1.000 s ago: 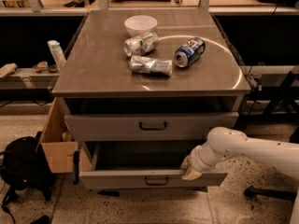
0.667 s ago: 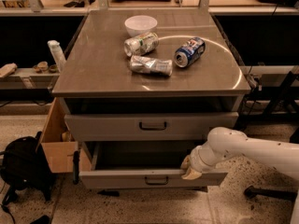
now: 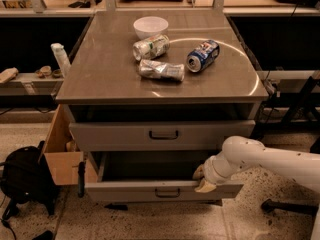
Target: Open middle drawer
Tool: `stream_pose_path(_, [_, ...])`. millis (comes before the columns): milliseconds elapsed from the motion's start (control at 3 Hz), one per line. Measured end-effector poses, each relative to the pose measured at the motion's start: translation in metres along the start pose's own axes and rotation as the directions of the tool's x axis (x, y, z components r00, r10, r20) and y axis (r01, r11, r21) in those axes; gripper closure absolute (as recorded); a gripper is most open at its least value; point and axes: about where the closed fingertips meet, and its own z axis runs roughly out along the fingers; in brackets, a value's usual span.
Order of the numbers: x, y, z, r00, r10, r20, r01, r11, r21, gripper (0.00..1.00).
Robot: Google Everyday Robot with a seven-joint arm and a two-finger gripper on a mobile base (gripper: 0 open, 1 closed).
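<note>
The middle drawer (image 3: 125, 190) is the lower of the two grey drawers that show. It stands pulled well out, its small black loop handle (image 3: 167, 192) facing me and its dark inside open above the front panel. My gripper (image 3: 202, 179) rests at the top edge of that front panel, right of the handle, at the end of the white arm (image 3: 265, 161) that comes in from the right. Above it, the upper drawer (image 3: 115, 135) with its own black handle sits slightly out under the tabletop.
On the cabinet top (image 3: 100, 79) lie a white bowl (image 3: 151, 26), two crushed silver cans (image 3: 161, 70) and a blue can (image 3: 203, 55). A cardboard box (image 3: 62, 156) and a black backpack (image 3: 22, 179) sit on the floor at the left. Black legs stand at the right.
</note>
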Motion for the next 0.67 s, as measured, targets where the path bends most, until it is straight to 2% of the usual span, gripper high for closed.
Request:
stream_pose_path(333, [0.0008,-0.0002,0.0042,1.0,-0.003,0.004,0.003,1.0,-0.008,0.85])
stream_pose_path(667, [0.0008,-0.0002,0.0042,1.0,-0.003,0.004,0.003,1.0,-0.008,1.0])
